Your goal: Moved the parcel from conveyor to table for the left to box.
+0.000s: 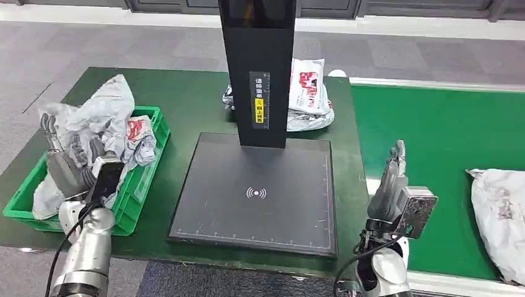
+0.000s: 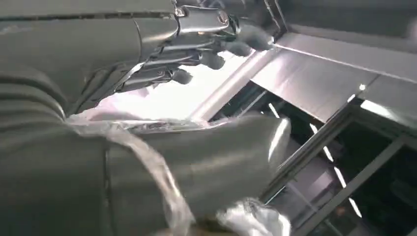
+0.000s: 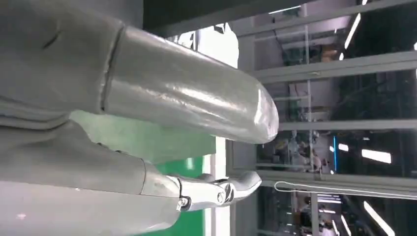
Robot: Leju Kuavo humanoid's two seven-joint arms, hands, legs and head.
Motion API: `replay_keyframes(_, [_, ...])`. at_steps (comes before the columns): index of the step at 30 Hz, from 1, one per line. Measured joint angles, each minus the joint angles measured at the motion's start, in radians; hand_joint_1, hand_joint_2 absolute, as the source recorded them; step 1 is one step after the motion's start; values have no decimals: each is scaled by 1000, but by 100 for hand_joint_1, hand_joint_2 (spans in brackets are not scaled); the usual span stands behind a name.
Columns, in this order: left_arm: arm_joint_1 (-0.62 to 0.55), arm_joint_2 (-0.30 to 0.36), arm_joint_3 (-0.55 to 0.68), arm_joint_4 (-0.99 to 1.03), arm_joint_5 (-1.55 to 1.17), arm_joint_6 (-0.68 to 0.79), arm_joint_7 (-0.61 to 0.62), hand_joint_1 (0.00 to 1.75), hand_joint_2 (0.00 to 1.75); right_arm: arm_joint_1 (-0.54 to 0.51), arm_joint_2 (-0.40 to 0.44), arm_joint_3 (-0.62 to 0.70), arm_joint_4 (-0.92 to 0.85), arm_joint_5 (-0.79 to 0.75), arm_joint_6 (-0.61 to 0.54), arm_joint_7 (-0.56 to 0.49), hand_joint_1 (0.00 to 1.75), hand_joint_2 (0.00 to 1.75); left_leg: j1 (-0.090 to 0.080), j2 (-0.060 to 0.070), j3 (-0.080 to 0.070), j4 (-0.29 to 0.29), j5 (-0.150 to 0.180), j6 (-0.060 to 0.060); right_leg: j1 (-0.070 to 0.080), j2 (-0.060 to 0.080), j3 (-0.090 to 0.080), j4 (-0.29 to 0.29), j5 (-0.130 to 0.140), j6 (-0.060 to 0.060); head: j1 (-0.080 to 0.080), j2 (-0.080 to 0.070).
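Note:
A crumpled grey parcel with a red-printed patch lies in the green crate at the table's left end. My left hand is in the crate right beside it, fingers pointing up and spread. In the left wrist view the fingers stand apart from the thumb, with clear plastic film draped over the thumb. My right hand is raised between the table and the conveyor, fingers straight and holding nothing. Another grey parcel lies on the green conveyor to its right.
A black scanner pad with a tall black post takes up the middle of the green table. Behind the post lie two white and grey parcels. Grey floor lies past the table's far edge.

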Motion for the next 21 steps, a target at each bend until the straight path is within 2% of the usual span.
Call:
replay_keyframes(13, [3,-20,-6,-33,78,0,16,0,0,-3,0,0,20,-7,-8,-7,0,0,0,1,-3,0,0,0,1,1,-4,0,0,0,0,0])
replay_keyframes(21, [-31,-19,-29,22,126,0,9,0,0,-30,0,0,58,-35,-27,-10,0,0,0,1,-4,0,0,0,1,1,-4,0,0,0,0,0])
